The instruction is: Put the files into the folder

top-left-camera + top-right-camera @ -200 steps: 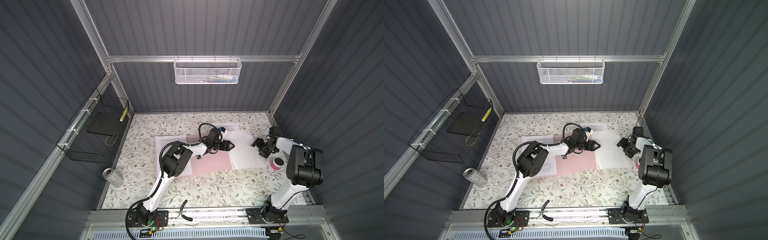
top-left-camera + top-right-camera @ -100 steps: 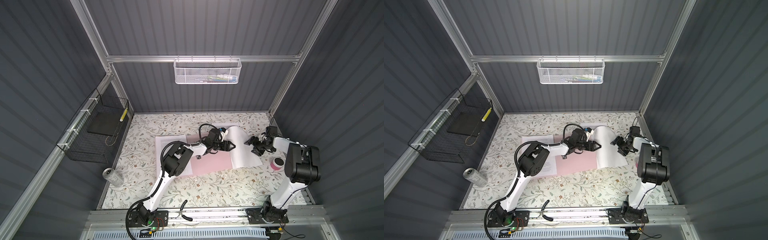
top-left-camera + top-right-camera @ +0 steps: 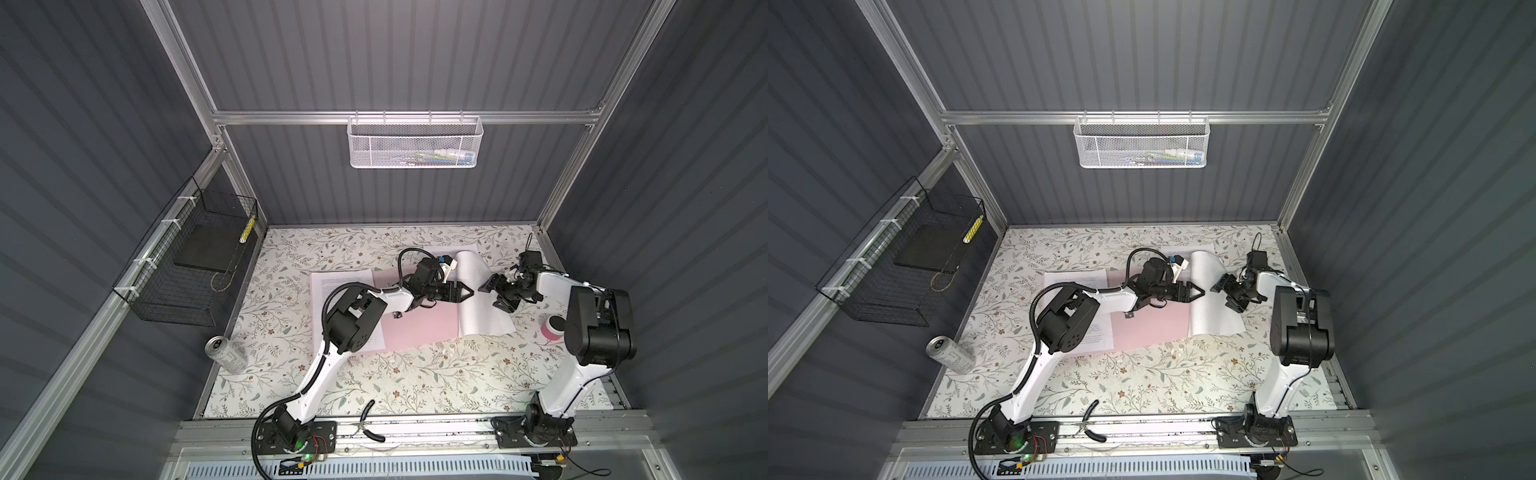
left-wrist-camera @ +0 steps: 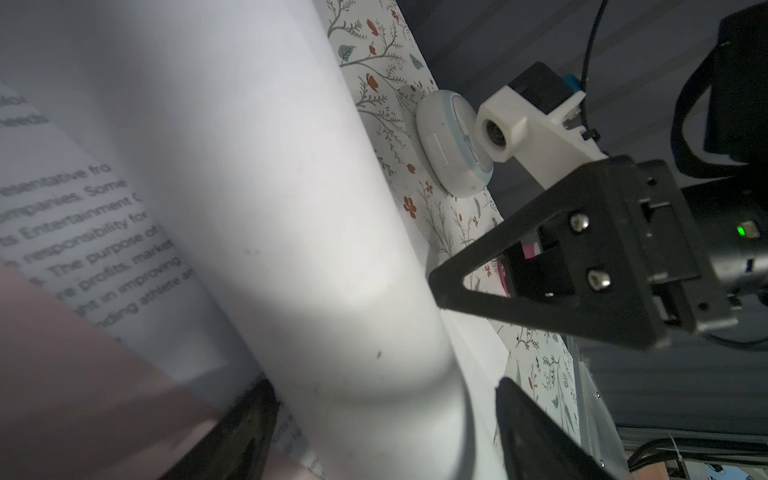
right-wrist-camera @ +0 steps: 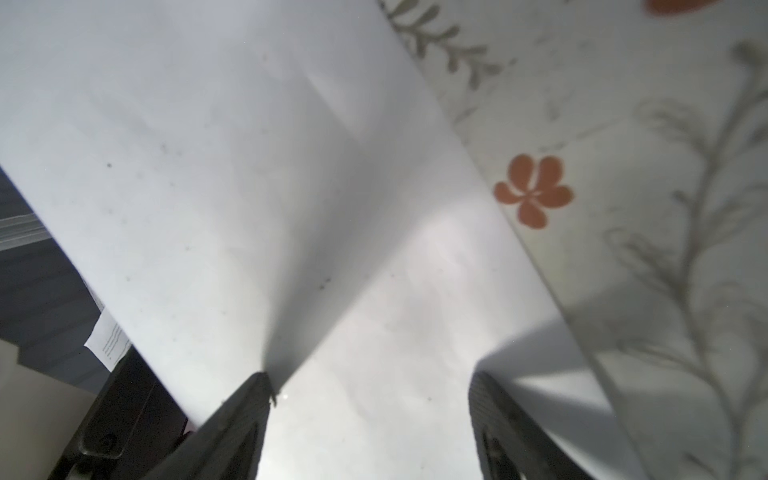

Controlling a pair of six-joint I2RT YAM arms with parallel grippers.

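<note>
Lying open and flat on the flowered tablecloth, the folder showed its pink inside face near the middle. Along its right edge a white sheet, blank on the side I could see, arched up off the table in a curl; whether it was a loose page or the folder's own cover I could not tell. The left gripper reached across the pink panel to that curl with its jaws spread wide, and in the left wrist view the lifted sheet ran between them unpinched. The right gripper faced it from the other side, jaws likewise apart and holding nothing, one fingertip touching the white surface. One of the files lay flat against the folder's left edge, partly hidden by the left arm; another printed page showed at the far side, behind the curl. A page of printed text lay under the lifted sheet.
</note>
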